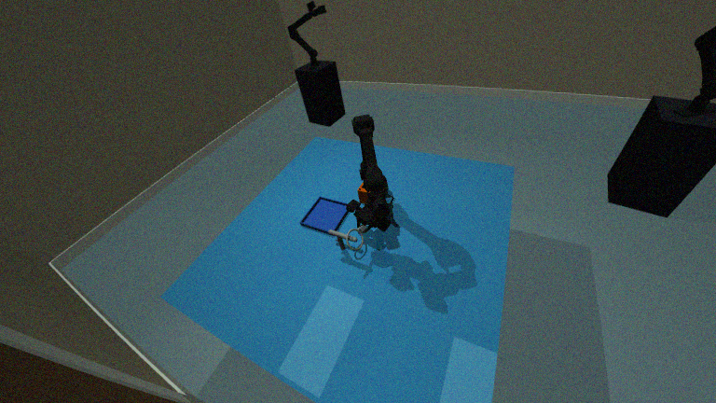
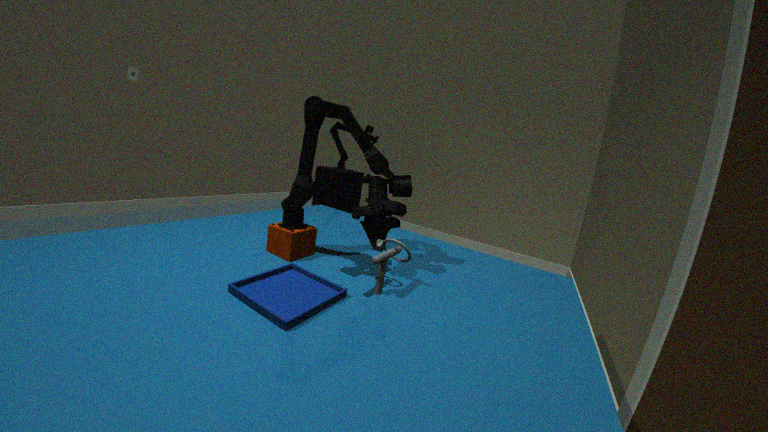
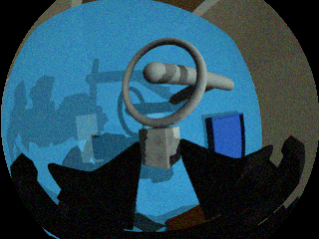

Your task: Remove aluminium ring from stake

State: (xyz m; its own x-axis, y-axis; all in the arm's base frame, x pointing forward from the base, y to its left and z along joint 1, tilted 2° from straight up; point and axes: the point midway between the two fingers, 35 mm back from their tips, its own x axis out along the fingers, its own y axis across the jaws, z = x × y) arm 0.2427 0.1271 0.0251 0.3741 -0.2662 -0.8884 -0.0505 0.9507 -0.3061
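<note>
On a blue mat, a black arm (image 1: 368, 150) (image 2: 308, 144) is rising from its orange base (image 1: 363, 193) (image 2: 290, 243), bending at a high elbow and reaching down toward the stake (image 1: 341, 243) (image 2: 379, 280) (image 3: 185, 95). Its gripper (image 1: 364, 228) (image 2: 378, 244) (image 3: 159, 145) is pointing downward and clenching the pale tab (image 3: 159, 146) of the ring (image 1: 363, 240) (image 2: 408, 252) (image 3: 201, 85). The ring is hanging tilted, well off the mat, at the height of the stake's cross-bar (image 1: 337, 233) (image 2: 385, 255) (image 3: 219, 81). One rounded end of the bar is showing within the ring's opening; whether the bar is truly passing through it, or only lining up with it, I cannot tell. The blue tray (image 1: 323, 215) (image 2: 287, 294) (image 3: 228, 135) is lying near the stake, with the ring outside it.

Dim, grainy light is turning the arm into a near-silhouette, so its joints are hard to separate. From the top, the arm's own dark parts are hiding the fingers. In the wrist view, the tray is appearing small, and the stake's foot is not making itself out.
</note>
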